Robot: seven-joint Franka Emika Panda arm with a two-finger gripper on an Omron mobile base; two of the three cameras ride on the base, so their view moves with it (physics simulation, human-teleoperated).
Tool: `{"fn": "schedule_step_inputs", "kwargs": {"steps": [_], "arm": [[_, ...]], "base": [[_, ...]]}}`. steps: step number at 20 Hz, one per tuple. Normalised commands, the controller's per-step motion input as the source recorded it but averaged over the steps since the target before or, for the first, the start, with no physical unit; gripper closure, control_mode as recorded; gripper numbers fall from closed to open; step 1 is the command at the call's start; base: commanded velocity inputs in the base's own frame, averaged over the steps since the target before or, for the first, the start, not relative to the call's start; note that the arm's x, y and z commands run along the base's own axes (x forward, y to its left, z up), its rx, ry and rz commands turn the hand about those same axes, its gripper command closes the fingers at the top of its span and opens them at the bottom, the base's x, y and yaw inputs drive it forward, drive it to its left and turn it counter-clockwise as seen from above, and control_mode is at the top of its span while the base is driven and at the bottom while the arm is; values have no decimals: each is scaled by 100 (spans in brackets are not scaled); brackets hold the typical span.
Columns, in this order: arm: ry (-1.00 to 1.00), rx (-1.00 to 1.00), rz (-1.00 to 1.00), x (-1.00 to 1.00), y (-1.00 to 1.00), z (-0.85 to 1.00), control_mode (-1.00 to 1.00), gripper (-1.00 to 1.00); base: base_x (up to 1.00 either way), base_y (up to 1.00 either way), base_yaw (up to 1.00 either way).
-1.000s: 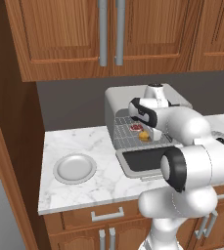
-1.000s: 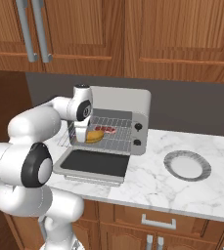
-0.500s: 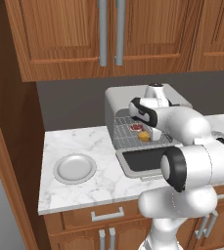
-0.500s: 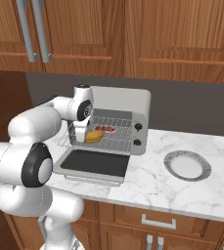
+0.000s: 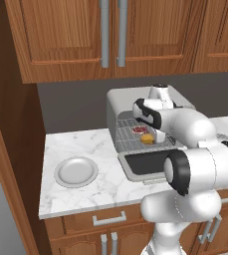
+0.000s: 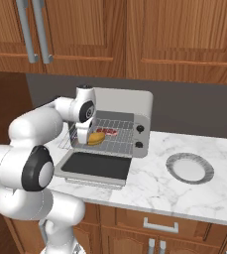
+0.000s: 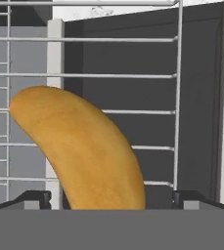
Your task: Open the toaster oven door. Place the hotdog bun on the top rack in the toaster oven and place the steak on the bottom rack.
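So my arm [image 5: 200, 164] is all glossy white, chunky rounded segments like stacked capsules, with dark black discs capping the joints. Down at the jaws end, my two finger tips [image 7: 35, 197] are small, dark and blocky.

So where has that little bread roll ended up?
The hotdog bun lies on a wire rack inside the open toaster oven, near its front edge, with the steak just behind it.
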Motion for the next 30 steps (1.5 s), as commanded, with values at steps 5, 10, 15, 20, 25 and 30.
{"fn": "schedule_step_inputs", "kwargs": {"steps": [5,10,15,20,25,30], "arm": [[-1,1,0,0,0,15,-100,-100],[0,3,0,0,0,15,-100,-100],[0,1,0,-3,1,9,-100,-100],[-1,0,2,-20,6,0,-100,-100],[-8,0,6,-21,5,5,-100,-100],[-11,0,8,-9,3,16,-100,-100]], "base": [[0,0,0],[0,0,0],[0,0,0],[0,0,0],[0,0,0],[0,0,0]]}}
